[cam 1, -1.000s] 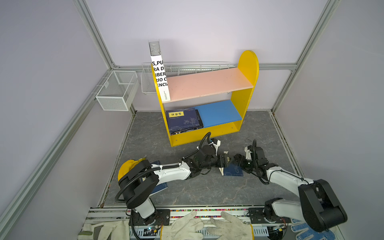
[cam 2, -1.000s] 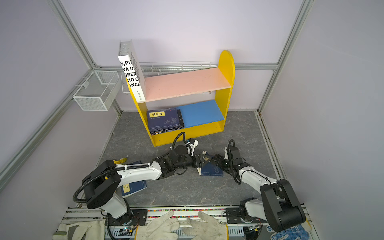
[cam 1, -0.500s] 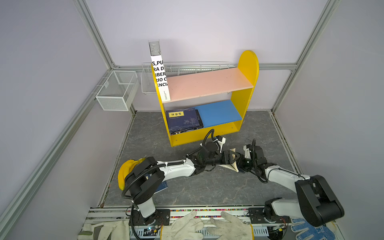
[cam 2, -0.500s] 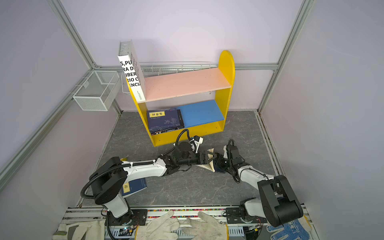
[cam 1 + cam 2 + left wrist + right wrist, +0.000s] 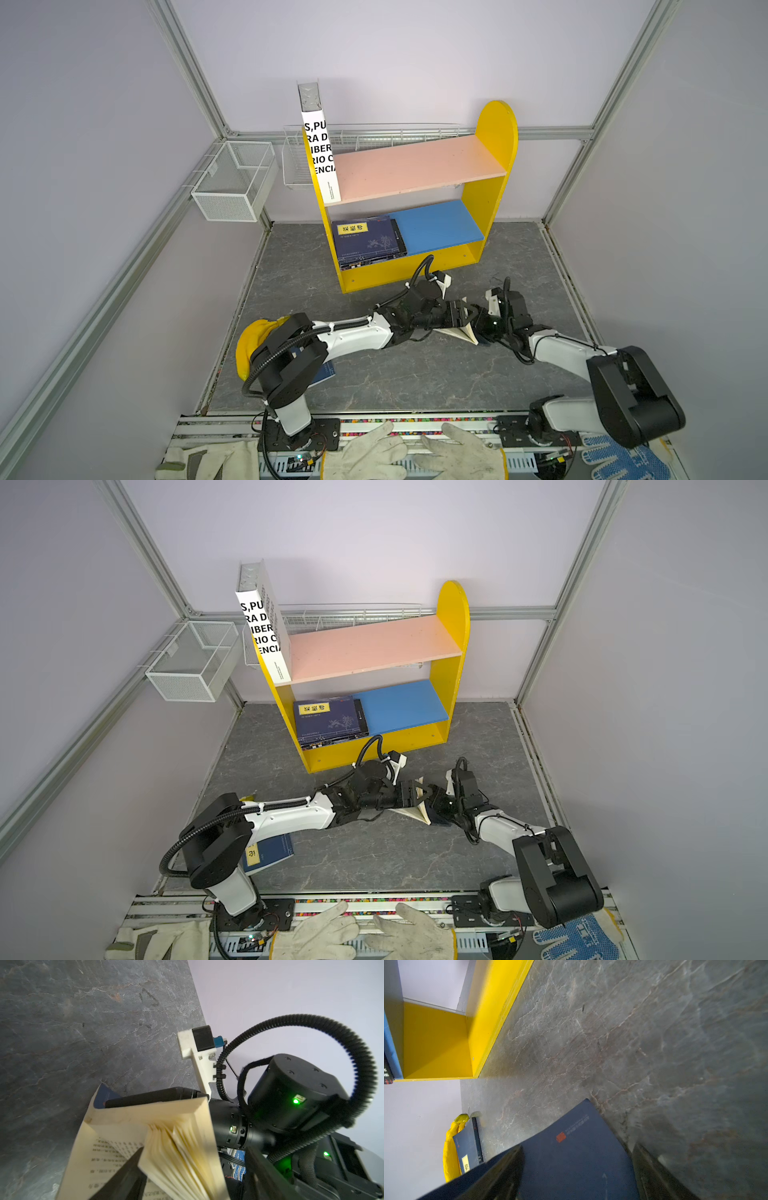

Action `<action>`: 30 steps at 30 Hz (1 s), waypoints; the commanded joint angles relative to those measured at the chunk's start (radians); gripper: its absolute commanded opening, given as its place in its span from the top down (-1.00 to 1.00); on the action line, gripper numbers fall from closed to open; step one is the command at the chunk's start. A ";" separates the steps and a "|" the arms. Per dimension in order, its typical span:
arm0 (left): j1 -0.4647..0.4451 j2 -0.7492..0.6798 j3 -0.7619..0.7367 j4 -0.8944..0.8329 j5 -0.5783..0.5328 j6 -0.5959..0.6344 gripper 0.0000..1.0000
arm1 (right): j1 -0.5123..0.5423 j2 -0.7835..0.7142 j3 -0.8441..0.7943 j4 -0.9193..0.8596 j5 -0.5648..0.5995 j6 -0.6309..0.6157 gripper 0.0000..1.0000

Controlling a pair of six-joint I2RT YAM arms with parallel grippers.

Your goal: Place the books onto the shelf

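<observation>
**Two arms, one unruly volume:** a navy book point(image 5: 459, 332) lies splayed open on the grey counter point(image 5: 395, 382), low and just right of centre in both top views. It sits in front of the yellow shelf point(image 5: 494, 137) and apart from it.

The left hand point(image 5: 195, 1149) is spread. One finger point(image 5: 124, 1176) rests on a printed page, the fanned leaves stand between the two fingers, and a gap shows at the far finger. The right hand point(image 5: 577, 1146) straddles the dark cover from the opposite side. Whether it is pinching that cover or only bracketing it cannot be told.

A stack of books point(image 5: 365, 241) lies flat on the left half of the blue lower board point(image 5: 440, 226). A large white book point(image 5: 318, 153) stands at the left end of the pink upper board point(image 5: 415, 166). Another navy book point(image 5: 270, 852) lies at the lower left of the frame, partly under the left arm.

The step in hand appears to be gathering the open book for a pick-up, with both hands working on it together. The next move calls for pressing leaves and covers shut, so that one hand can clamp the whole thickness while the other lets go. Only then could the book be carried to the shelf, where the right half of the blue board lies bare. A grip on a few loose pages would likely let the rest sag or tear.
</observation>
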 commanded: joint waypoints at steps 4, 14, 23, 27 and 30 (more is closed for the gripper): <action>-0.006 0.015 0.035 -0.128 -0.071 -0.014 -0.10 | 0.020 0.043 -0.029 -0.132 -0.020 0.016 -0.67; -0.006 -0.054 0.010 -0.268 -0.184 -0.036 0.33 | 0.021 0.061 -0.011 -0.141 -0.008 0.007 -0.65; -0.006 -0.060 0.039 -0.398 -0.286 -0.009 0.77 | 0.030 0.094 -0.004 -0.114 -0.014 0.017 -0.60; -0.006 -0.060 0.049 -0.454 -0.329 0.003 0.86 | 0.030 0.063 0.006 -0.142 0.026 0.014 -0.59; -0.005 -0.078 0.046 -0.490 -0.361 0.030 0.99 | 0.028 0.013 0.027 -0.185 0.049 -0.004 -0.61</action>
